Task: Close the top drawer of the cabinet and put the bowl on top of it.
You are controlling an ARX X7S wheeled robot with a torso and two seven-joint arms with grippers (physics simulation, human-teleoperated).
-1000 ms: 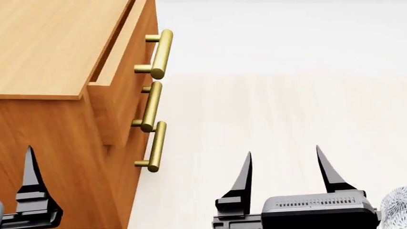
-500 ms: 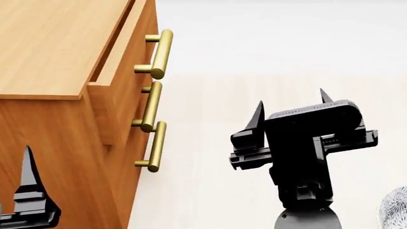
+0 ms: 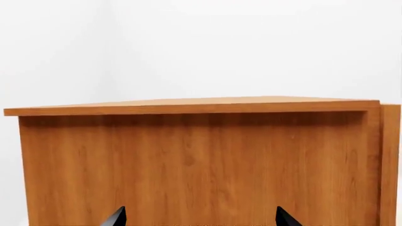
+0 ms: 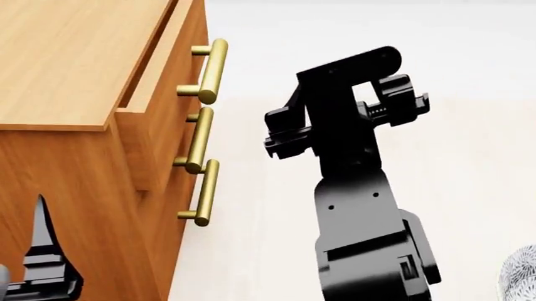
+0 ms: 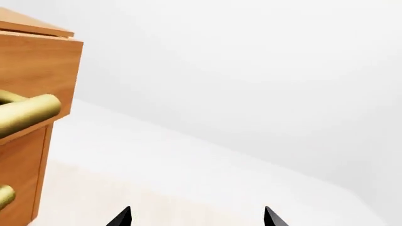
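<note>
Raised since a moment ago, the right claw (image 4: 277, 135) now hangs beside the top drawer (image 4: 159, 69), ajar in the cabinet (image 4: 59, 63), prongs spread wide and empty. Left claw (image 3: 199, 217), also wide, faces the cabinet's side. Bowl (image 4: 521, 276) waits at frame edge. Best push: squarely against the drawer front beside the handle (image 4: 209, 70).

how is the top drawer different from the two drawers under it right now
The top drawer stands pulled out, a gap showing behind its front under the cabinet top; the two lower drawers sit further back. The top drawer's handle therefore juts further out than the lower handles. All three share the same orange-brown wood and brass bar handles.
</note>
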